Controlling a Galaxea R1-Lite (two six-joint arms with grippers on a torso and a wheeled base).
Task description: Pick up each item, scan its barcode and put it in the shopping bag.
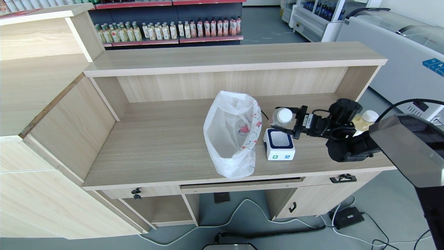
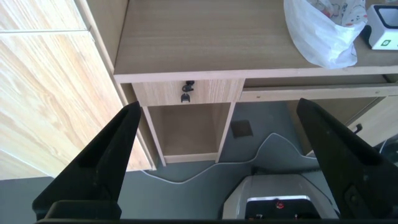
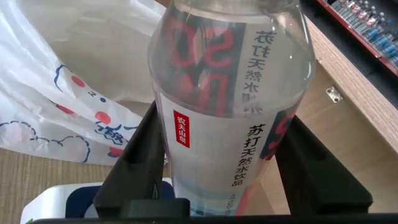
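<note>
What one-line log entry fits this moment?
right gripper: jaws shut on water bottle, near scanner | shopping bag: open, beside scanner | second bottle: on counter | left gripper: jaws open, off counter

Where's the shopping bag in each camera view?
Head: bag in the middle of the counter, left of the scanner.
Left wrist: bag at the counter's front edge, beside the scanner.
Right wrist: bag behind the held bottle.
Shared landmark: the scanner, next to the bag in all three.
</note>
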